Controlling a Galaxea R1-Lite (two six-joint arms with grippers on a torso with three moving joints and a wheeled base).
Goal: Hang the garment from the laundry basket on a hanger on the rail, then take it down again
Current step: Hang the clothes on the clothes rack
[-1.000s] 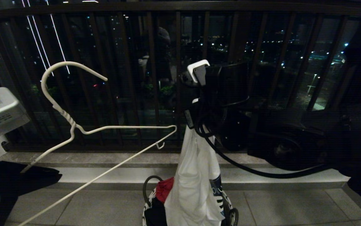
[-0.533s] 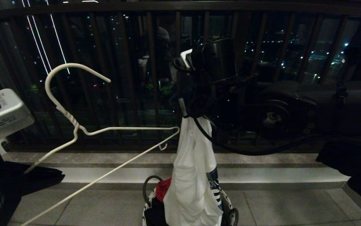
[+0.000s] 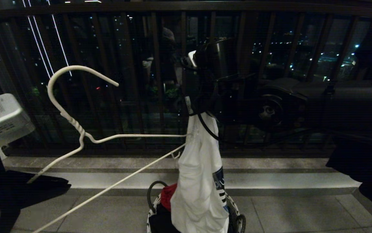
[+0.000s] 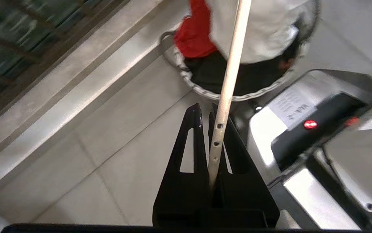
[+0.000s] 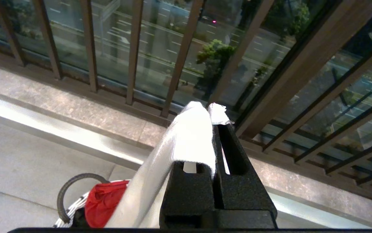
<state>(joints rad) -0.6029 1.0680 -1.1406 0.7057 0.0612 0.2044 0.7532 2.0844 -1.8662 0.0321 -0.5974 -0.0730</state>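
Balcony at night, tiled floor, dark railing (image 3: 186, 6) behind

Right hand (image 5: 213, 124) raised in front of the railing bars, closed on a fold of the white T-shirt (image 3: 200, 181); the shirt hangs straight down from it, hem trailing into the laundry basket (image 3: 237, 220) on the floor below. Blue print shows on one side

Left hand (image 4: 205, 113) low at the left, pinched shut on the sloping shoulder of the white wire hanger (image 3: 85, 136); the hanger's far corner reaches the hanging shirt, seemingly touching the cloth or just behind it

Handling, as judged: shirt is light, limp, bunches easily; a pinch near the collar or shoulder seam would let the neck open for the hanger. Hanger is thin and springy, likely to twist if held far from its neck

Count: one white shirt, one wire hanger, one basket, one red cloth (image 3: 169, 194) and some dark cloth in the basket. No rail in view
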